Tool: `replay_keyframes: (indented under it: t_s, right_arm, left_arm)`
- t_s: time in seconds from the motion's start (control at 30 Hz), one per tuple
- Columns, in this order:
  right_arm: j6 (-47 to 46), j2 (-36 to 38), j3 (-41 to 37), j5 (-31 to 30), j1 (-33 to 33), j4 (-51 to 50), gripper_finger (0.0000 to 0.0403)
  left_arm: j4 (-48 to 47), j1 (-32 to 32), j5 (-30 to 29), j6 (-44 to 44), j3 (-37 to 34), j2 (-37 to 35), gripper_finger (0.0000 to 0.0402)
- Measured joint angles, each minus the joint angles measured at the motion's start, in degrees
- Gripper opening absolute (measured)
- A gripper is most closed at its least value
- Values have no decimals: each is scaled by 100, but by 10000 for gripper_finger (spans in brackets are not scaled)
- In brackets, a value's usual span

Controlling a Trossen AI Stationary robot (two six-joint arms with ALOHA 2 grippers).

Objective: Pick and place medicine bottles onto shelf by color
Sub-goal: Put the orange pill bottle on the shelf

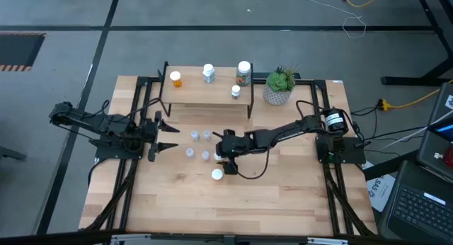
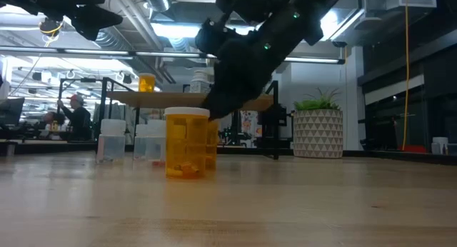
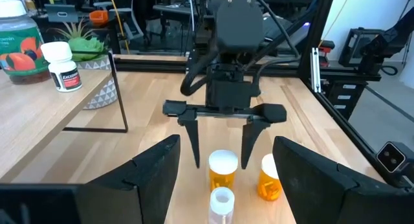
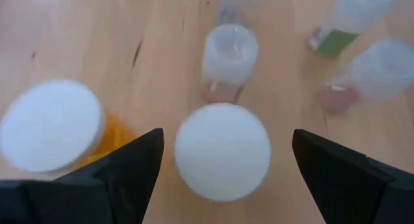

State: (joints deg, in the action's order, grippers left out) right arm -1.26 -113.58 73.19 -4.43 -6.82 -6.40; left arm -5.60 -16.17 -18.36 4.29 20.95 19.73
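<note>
Two orange bottles with white caps stand on the table. My right gripper (image 1: 225,151) hangs open over the farther one (image 4: 222,151), a finger on each side of its cap, not touching it; the left wrist view shows the same bottle (image 3: 223,169) between the down-pointing fingers. The nearer orange bottle (image 1: 217,174) stands free beside it. Several clear bottles (image 1: 200,144) stand to the left of the gripper. The shelf (image 1: 205,95) carries an orange bottle (image 1: 175,78), a clear one (image 1: 209,73), a large dark one (image 1: 243,73) and a small white-capped one (image 1: 236,92). My left gripper (image 1: 166,135) waits open at the left.
A potted green plant (image 1: 279,86) stands right of the shelf, near the right arm. Black frame rails (image 1: 141,117) run along both sides of the tabletop. Bare wood (image 1: 233,209) lies toward the near edge. A person shows in the room beyond (image 2: 75,115).
</note>
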Motion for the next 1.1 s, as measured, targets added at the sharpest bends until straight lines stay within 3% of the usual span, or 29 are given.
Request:
replay_keyframes:
  t_s: [0.8, 1.1]
  right_arm:
    - [-284, -144, 6, -354, 1, 57, 341]
    - [-471, -142, 4, -354, 1, 44, 292]
  left_arm:
    - [-167, 1, -1, 2, 0, 2, 243]
    - [-167, 1, -1, 0, 0, 2, 243]
